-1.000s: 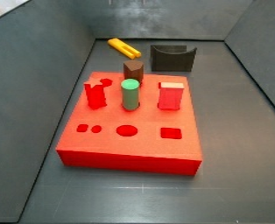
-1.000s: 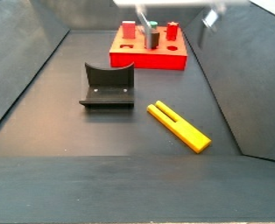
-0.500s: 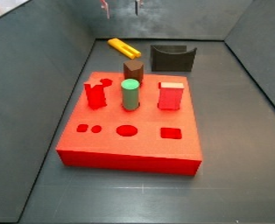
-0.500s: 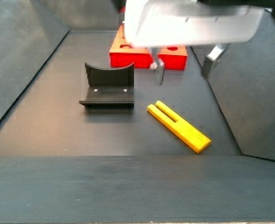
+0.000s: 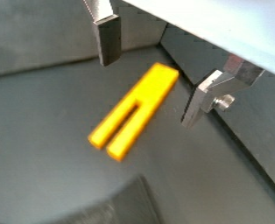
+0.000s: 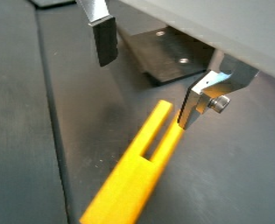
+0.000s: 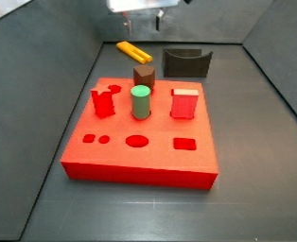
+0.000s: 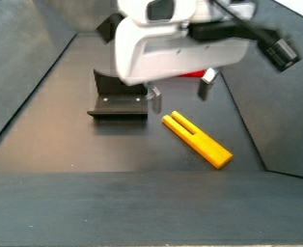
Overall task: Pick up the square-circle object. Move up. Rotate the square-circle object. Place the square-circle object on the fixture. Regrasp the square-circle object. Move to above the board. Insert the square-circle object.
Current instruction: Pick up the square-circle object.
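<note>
- The square-circle object [image 5: 134,114] is a slim yellow-orange bar lying flat on the dark floor; in both wrist views a long slot runs in from one end and splits that end into two prongs, while the other end is solid and squared.
- In a side view [image 8: 197,138] it lies at a slant just beside the fixture [image 8: 118,95], apart from it, with a groove showing along its top.
- In a side view [image 7: 133,50] it sits behind the board [image 7: 141,137], near the brown peg [image 7: 144,76] and the fixture [image 7: 186,62].
- The gripper [image 5: 151,74] hangs above the object with its jaws spread wide, holding nothing; the silver fingers [image 5: 109,39] stand either side of the bar's slotted end without touching it.
- In a wrist view [image 6: 150,81] the fixture's base plate [image 6: 169,57] shows beyond the fingers.
- The board is red, with a green cylinder [image 7: 141,101] and red pegs [image 7: 184,103] standing on it.
</note>
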You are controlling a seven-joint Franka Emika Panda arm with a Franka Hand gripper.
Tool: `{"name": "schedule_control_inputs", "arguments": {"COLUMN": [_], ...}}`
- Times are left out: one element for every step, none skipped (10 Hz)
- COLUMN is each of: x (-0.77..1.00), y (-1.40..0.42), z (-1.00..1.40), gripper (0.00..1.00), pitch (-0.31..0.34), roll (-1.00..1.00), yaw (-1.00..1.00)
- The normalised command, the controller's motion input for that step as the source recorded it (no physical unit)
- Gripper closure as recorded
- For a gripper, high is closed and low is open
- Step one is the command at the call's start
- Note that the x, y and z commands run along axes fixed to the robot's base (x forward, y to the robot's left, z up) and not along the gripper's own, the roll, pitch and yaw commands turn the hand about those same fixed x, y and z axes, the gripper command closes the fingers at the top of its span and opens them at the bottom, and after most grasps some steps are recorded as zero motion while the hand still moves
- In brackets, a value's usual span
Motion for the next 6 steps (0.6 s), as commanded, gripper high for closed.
{"name": "schedule_control_inputs", "arguments": {"x": [-0.19,-0.22,-0.20,-0.25,-0.21,-0.26], "y": [0.25,0.16,0.09,0.09,0.15,0.23], "z": [-1.00,-0.72,-0.43,-0.38,-0.51,-0.60], "gripper": [0.00,0.00,0.00,0.00,0.00,0.00], "pitch": [-0.019,-0.037,-0.080,-0.060,-0.071,-0.094], "roll": [0.00,-0.20,-0.34,-0.37,-0.31,-0.26], "yaw": [0.31,0.28,0.19,0.17,0.19,0.17]}}
